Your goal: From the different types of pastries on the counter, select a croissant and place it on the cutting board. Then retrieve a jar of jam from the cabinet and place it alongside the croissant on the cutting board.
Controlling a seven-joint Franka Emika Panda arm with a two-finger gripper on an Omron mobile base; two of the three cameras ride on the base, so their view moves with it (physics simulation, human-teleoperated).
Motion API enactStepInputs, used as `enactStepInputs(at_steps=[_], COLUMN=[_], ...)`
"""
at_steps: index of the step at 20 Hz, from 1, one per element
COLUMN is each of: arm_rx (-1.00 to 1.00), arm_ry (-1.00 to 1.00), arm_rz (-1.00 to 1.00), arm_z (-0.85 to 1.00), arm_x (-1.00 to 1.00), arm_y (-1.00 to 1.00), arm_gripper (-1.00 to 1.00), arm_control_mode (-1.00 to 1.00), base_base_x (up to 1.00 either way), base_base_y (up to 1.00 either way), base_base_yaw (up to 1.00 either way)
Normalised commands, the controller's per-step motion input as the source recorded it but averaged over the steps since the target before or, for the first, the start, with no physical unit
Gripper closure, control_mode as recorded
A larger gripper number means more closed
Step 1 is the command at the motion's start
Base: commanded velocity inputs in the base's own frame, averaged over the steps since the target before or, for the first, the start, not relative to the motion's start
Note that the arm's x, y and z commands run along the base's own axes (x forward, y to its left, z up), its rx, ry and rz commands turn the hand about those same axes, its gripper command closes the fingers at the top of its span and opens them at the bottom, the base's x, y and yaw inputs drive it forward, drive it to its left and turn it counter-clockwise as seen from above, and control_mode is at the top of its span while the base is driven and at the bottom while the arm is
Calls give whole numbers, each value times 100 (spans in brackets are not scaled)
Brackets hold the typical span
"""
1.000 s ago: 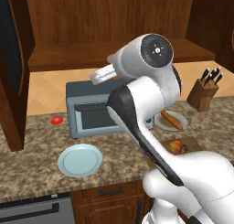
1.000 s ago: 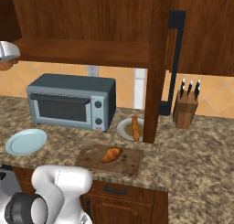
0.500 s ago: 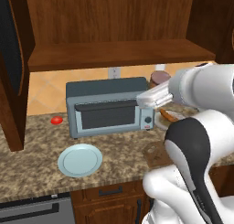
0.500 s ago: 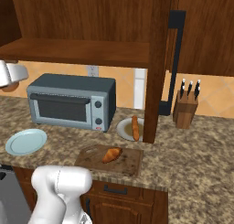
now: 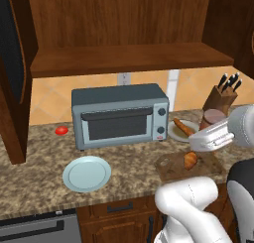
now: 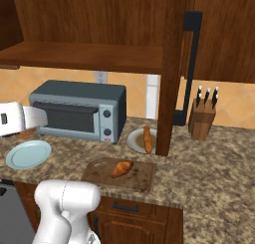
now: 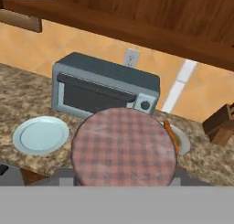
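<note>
The jar of jam [image 7: 124, 146] is seen from the hand view as a round checked lid close against the camera, with grey finger parts at either side of it; the fingers [image 7: 68, 176] are judged to be clamped on the jar, which is carried in the air above the worktop [image 5: 34, 177]; in the left base view the jar [image 5: 214, 119] is seen at the end of the white hand, over the right end of the worktop and near the knife block [image 5: 222, 98]; the croissant [image 6: 121, 168] lies on the cutting board [image 6: 142, 177], so that step is judged done, and only the setting down of the jar is left. Harm could come if the jar were lowered onto the croissant rather than beside it, since the bare part of the board is small; a release while tilted or too high could let the jar roll off the board; the plate holding the stick pastry [image 6: 147, 138] just behind the board could be knocked by the hand. The right base view gives the board and croissant plainly, which are partly crowded by the hand in the left base view; the light blue plate [image 7: 40, 135] and the toaster oven [image 7: 103, 83] are shown in the hand view, where the board is hidden behind the lid.
</note>
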Motion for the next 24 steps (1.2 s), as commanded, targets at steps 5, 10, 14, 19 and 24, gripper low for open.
enactStepInputs(at_steps=[5, 10, 14, 19, 24], arm_rx=[-2, -1, 3, 0, 0], arm_ry=[49, 46, -8, -46, -22], arm_rz=[-26, -27, -2, 9, 2], arm_z=[-23, -18, -31, -44, -36], arm_x=[-29, -20, -6, 23, 45], arm_y=[-47, -43, -12, 7, 1], arm_gripper=[100, 100, 100, 100, 100], arm_control_mode=[-100, -100, -100, -100, -100], base_base_x=[0, 0, 0, 0, 0], base_base_y=[0, 0, 0, 0, 0], base_base_yaw=[0, 0, 0, 0, 0])
